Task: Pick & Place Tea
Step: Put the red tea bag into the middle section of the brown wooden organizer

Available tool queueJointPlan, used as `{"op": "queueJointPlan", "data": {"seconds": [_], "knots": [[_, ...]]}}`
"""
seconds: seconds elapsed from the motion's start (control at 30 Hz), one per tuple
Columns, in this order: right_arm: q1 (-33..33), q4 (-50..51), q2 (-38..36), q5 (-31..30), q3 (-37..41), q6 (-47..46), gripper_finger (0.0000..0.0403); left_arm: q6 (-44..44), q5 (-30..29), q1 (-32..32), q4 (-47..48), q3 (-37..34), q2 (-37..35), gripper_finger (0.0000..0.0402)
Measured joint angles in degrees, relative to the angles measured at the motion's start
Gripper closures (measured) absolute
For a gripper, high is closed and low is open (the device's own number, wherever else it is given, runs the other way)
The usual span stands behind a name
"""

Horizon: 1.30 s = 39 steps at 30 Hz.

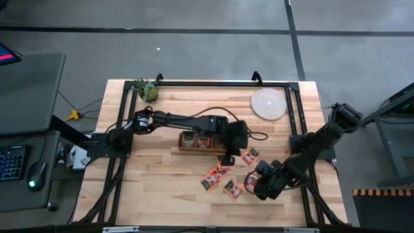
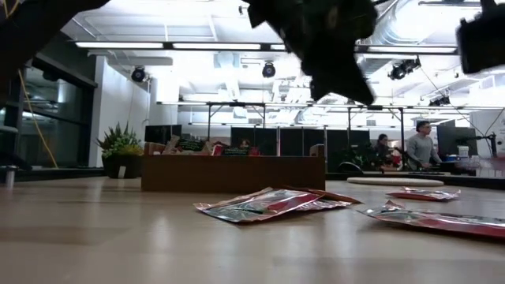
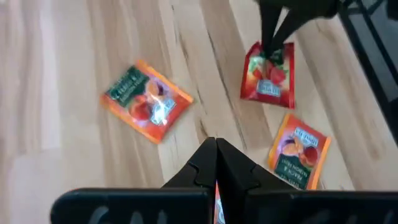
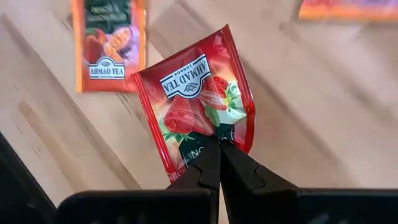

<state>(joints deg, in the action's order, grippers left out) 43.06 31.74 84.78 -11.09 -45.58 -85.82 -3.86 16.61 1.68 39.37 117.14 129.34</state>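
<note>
Tea sachets lie flat on the wooden table near the box: one green-and-orange (image 3: 146,99), one orange (image 3: 298,149), more in the high view (image 1: 210,179) (image 1: 251,156). The brown wooden box (image 1: 202,140) holds some sachets. My right gripper (image 4: 219,146) (image 1: 251,181) is shut on a red strawberry sachet (image 4: 196,99) (image 3: 268,73). My left gripper (image 3: 216,152) (image 1: 226,159) hovers shut just off the box's near right corner, with nothing between its fingers. My right gripper pinches the red sachet between its two fingers at the middle of one edge (image 4: 214,134), coming slanting from above. The held edge is raised off the wood, and the sachet tilts away from the fingers. My left gripper is shut and empty. Only a sliver of a sachet on the table shows past the fingers, which hide the rest.
A round pale woven mat (image 1: 268,103) lies at the far right corner, and a small potted plant (image 1: 147,89) at the far left. A black frame (image 1: 294,113) borders the table. Bare wood lies left of the sachets. People stand in the room beyond (image 2: 422,146).
</note>
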Motion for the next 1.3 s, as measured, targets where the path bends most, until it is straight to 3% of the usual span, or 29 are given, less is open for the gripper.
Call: {"op": "queueJointPlan", "data": {"seconds": [0.2, 0.27, 0.37, 0.47, 0.7, 0.93, 1.13, 1.3], "knots": [[-4.83, 9.73, -6.79, -0.49, -2.55, 17.72, 0.0402, -2.03, 0.12, -1.86, 8.67, 0.14, -5.72, 0.0401], [-7.04, 15.24, -7.77, -1.36, -6.06, 24.78, 0.0403, -2.38, -0.18, -2.38, 15.4, -0.52, -8.01, 0.0401], [-10.75, 25.24, -7.89, -3.32, -13.06, 34.58, 0.0403, -2.47, -0.57, -3.42, 14.09, -0.43, -9.07, 0.0401], [-14.44, 32.97, -7.12, -6.17, -20.36, 44.48, 0.0403, -2.38, -0.7, -4.1, 18.63, -1.04, -11.29, 0.0401], [-20.95, 47.03, -1.03, -12.73, -37.26, 65.05, 0.0403, -2.12, -0.83, -5.76, 19.14, -0.83, -14.51, 0.0401], [-22.96, 58.21, 9.55, -16.12, -50.64, 79.78, 0.0403, -1.9, -0.79, -9.28, 18.96, -0.48, -18.54, 0.0401], [-23.18, 58.19, 16.71, -19.03, -57.02, 87.67, 0.0403, -1.66, 3.66, -11.49, 20.27, -0.53, -20.98, 0.0401], [-24.14, 58.22, 19.03, -22.4, -58.62, 90.86, 0.0403, -1.53, 11.68, -11.44, 21.52, -0.78, -21.0, 0.0401]]}}
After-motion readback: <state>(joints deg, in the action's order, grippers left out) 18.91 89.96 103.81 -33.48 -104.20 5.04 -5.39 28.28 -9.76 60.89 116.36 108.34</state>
